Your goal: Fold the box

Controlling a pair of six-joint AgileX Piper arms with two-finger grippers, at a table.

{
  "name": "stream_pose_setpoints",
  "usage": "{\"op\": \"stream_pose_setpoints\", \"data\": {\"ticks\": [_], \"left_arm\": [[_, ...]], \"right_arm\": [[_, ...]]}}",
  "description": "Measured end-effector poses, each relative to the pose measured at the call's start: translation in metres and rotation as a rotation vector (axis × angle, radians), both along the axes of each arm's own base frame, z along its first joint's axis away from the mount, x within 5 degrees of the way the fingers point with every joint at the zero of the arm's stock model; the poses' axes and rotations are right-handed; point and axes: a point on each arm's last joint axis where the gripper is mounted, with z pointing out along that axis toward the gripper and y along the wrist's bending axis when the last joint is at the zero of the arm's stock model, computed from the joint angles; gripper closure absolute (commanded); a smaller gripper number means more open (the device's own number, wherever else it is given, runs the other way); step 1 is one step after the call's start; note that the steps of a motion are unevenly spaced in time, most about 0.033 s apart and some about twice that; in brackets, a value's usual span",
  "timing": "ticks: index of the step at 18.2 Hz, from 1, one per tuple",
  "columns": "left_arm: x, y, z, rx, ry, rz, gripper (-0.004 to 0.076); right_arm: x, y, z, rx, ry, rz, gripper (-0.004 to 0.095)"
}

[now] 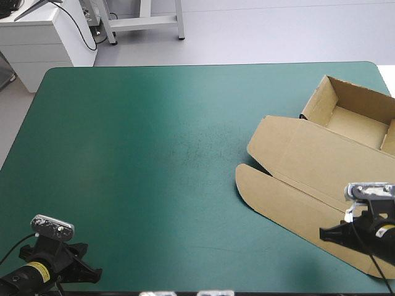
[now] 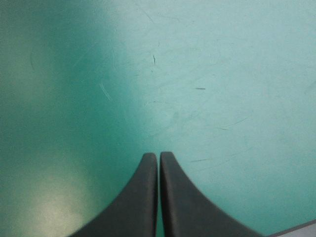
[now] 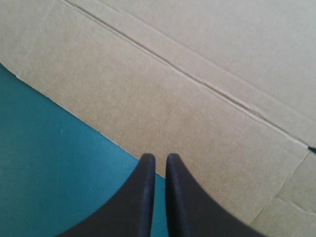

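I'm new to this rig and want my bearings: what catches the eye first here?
The brown box, an open tray with its lid lying flat, sits at the table's right side. The right gripper, shut, hovers at the lid's near edge; the left gripper, also shut, is over bare teal-green cover.

Table (image 1: 43, 203) has a teal-green cover (image 1: 142, 111) with rounded far corners and a lighter band of glare down the middle. Faint dark scuffs (image 1: 197, 148) speckle the centre. Up close in the left wrist view, the surface shows fine scratches (image 2: 104, 92) and a short dark nick (image 2: 200, 89).
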Motion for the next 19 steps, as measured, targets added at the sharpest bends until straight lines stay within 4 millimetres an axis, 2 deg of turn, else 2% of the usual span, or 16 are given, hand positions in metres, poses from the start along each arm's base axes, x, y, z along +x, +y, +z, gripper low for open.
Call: {"op": "stream_pose_setpoints", "data": {"ticks": [3, 6, 11, 19], "left_arm": [[0.000, 0.000, 0.000, 0.000, 0.003, 0.000, 0.0731], [0.000, 0.000, -0.001, -0.005, 0.008, 0.003, 0.0731], [0.000, 0.000, -0.001, -0.006, 0.008, 0.005, 0.0731], [0.000, 0.000, -0.001, -0.013, 0.011, 0.015, 0.0731]], "right_arm": [[-0.020, 0.004, -0.027, 0.007, -0.018, 0.000, 0.0844], [-0.034, 0.008, -0.041, 0.011, -0.068, -0.001, 0.0844], [-0.040, 0.009, -0.050, 0.007, -0.105, -0.005, 0.0844], [-0.041, 0.009, -0.050, 0.007, -0.122, -0.010, 0.0844]]}}
